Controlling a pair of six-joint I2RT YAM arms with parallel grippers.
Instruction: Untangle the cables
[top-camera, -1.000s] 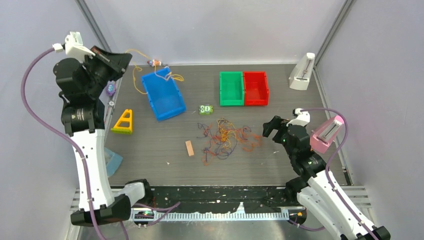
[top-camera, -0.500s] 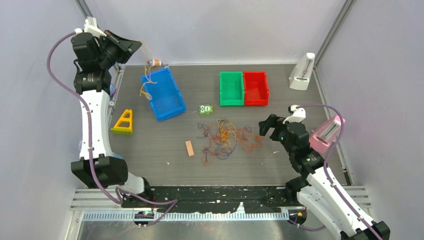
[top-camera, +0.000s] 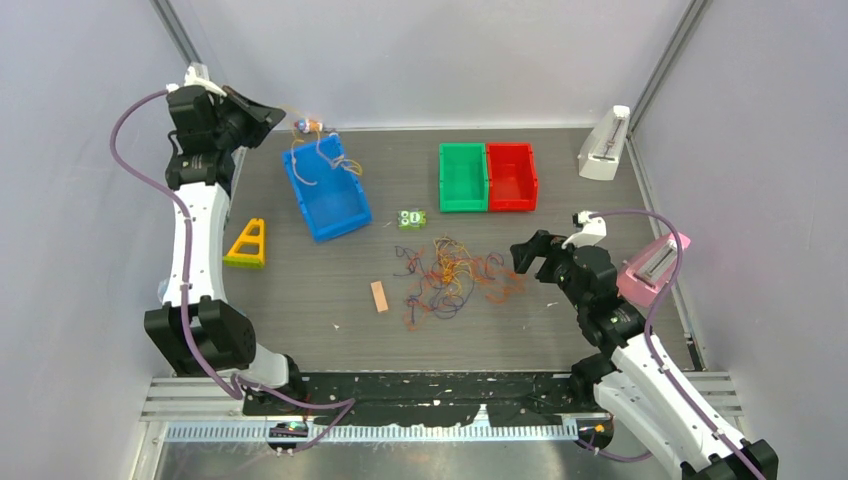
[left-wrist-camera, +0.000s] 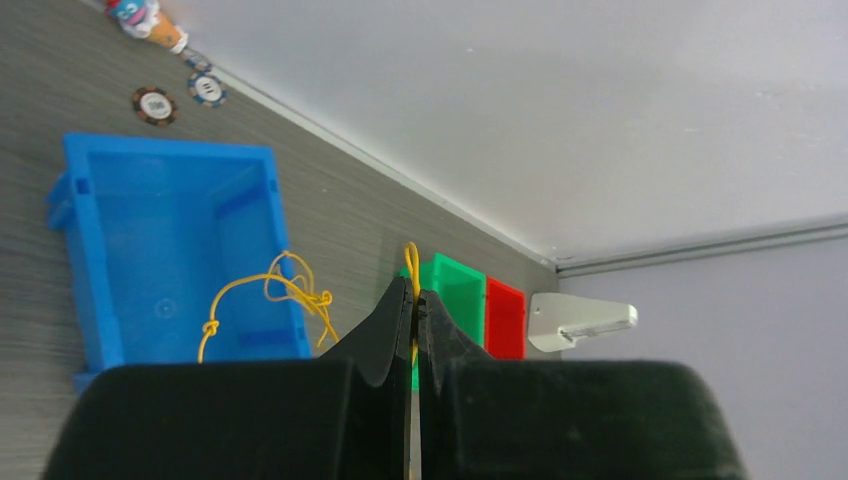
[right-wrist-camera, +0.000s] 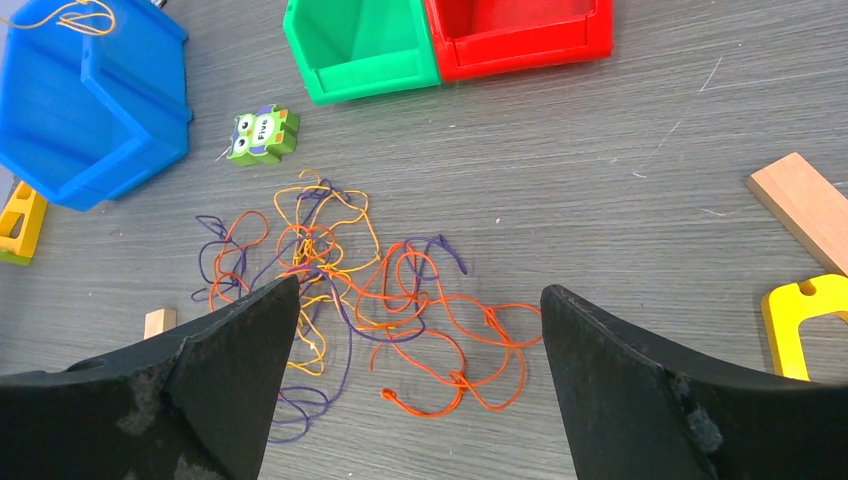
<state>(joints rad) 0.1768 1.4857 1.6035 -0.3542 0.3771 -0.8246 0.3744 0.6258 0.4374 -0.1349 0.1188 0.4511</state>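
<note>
Yellow cable (left-wrist-camera: 312, 297) is pinched between my left fingers (left-wrist-camera: 385, 338), pressed tight together at the far left. The strand hangs down into the blue bin (top-camera: 335, 205). My right fingers (right-wrist-camera: 230, 350) are spread wide, touching nothing, just right of the orange, yellow and purple tangle (right-wrist-camera: 330, 250) lying mid-surface (top-camera: 560, 170).

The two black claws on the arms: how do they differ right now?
The left gripper is shut, pinching a yellow cable; the right gripper is open and holds nothing. The left gripper is high at the far left corner, its cable looping over the blue bin; the right gripper faces the tangle of cables in the middle. Both are black with two fingers.
</note>
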